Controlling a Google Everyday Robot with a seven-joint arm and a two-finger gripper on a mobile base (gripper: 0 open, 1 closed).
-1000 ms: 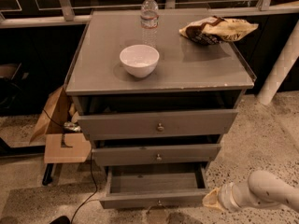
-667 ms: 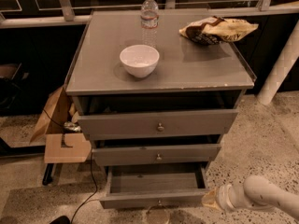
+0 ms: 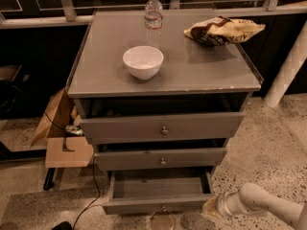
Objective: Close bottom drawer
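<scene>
The bottom drawer [image 3: 158, 202] of the grey cabinet stands pulled out, its inside bare, with a small round metal knob [image 3: 163, 208] on its slim front. The middle drawer [image 3: 160, 159] and the top drawer [image 3: 163, 127] above it stand slightly out too. My gripper [image 3: 211, 208] comes in from the lower right on a white arm [image 3: 261, 202]. It sits low, just beside the right front corner of the bottom drawer.
On the cabinet top [image 3: 211, 71] stand a white bowl [image 3: 143, 62], a clear water bottle [image 3: 153, 16] and a crumpled snack bag [image 3: 223, 30]. A cardboard box [image 3: 62, 133] and a black cable [image 3: 93, 186] lie on the floor at the left. A white post [image 3: 288, 66] stands at the right.
The arm has shifted down. The drawers look unchanged.
</scene>
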